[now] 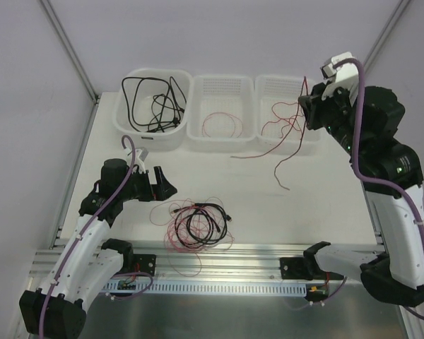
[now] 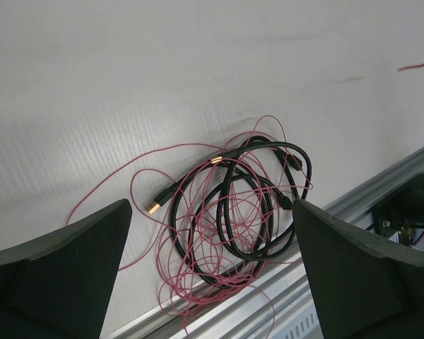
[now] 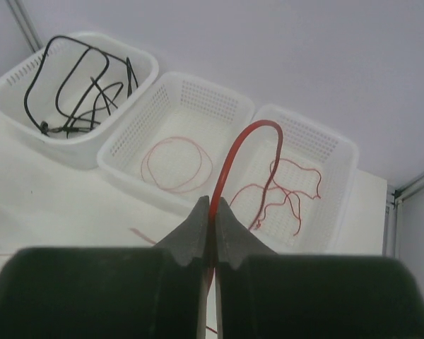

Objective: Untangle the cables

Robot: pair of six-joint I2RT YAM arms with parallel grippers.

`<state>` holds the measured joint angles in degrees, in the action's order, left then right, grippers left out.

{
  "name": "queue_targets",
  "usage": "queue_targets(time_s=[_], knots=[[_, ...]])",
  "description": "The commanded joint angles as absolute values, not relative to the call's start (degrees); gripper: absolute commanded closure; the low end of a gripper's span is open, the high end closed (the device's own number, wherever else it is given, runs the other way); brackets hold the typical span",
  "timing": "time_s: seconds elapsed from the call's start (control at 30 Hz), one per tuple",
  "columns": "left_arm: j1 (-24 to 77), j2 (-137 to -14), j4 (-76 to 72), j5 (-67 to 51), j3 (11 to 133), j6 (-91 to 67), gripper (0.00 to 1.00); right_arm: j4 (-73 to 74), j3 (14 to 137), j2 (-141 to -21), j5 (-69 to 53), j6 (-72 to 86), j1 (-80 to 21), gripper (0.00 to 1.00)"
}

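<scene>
Your right gripper (image 3: 212, 206) pinches a red wire (image 3: 259, 123) above the right basket (image 3: 318, 130); your left gripper (image 2: 210, 205) gapes wide over the tangle (image 2: 234, 233).

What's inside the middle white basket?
One loose loop of thin pinkish-red wire lies on the floor of the middle basket, nothing else. From above, nothing covers its floor.
</scene>
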<state>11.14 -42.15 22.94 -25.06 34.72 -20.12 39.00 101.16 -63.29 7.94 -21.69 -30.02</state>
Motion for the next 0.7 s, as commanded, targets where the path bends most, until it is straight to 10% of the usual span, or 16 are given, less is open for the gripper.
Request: queue_targets(time_s=[0.0, 0.2, 0.67], knots=[[10.46, -42.36, 21.27, -25.31, 33.84, -18.9, 0.01, 37.09, 110.1, -68.19, -1.91, -21.8, -25.68, 0.99], [10.46, -43.94, 21.18, -25.84, 33.84, -18.98, 0.01, 35.25, 131.52, -82.42, -7.64, -20.04, -18.47, 0.99], [10.46, -45.35, 21.36, -26.37, 33.49, -18.9, 0.01, 10.99, 133.85, -101.94, -19.85, -10.82, -2.12, 0.99]])
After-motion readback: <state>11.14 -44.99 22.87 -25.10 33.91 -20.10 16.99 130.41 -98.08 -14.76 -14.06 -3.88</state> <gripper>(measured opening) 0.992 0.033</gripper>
